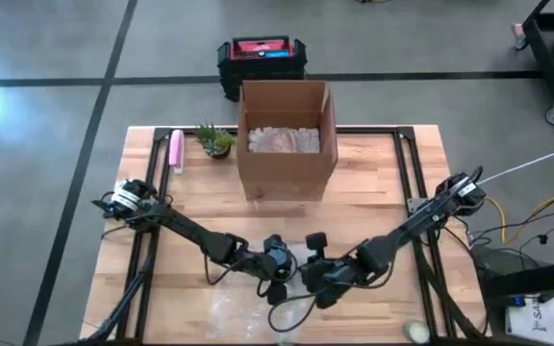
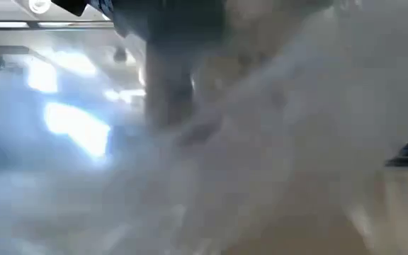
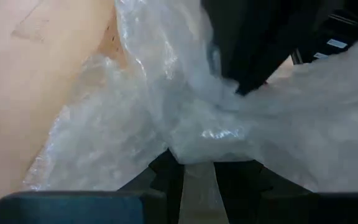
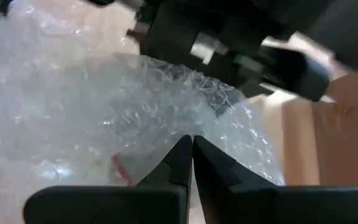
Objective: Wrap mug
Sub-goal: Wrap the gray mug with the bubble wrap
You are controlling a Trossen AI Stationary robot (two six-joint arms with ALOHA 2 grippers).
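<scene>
Near the table's front edge, both end effectors (image 4: 192, 155) (image 3: 194, 163) pinch the bubble wrap (image 4: 98, 112), fingers closed.

bubble wrap (image 4: 104, 118): clear, whitish, dotted with bubbles, a red streak inside | table (image 1: 373, 192): pale wood, black frame | cardboard box (image 1: 287, 144): brown | toolbox (image 1: 262, 56): black, red lid | plant (image 1: 214, 140): green | arms: dark
</scene>
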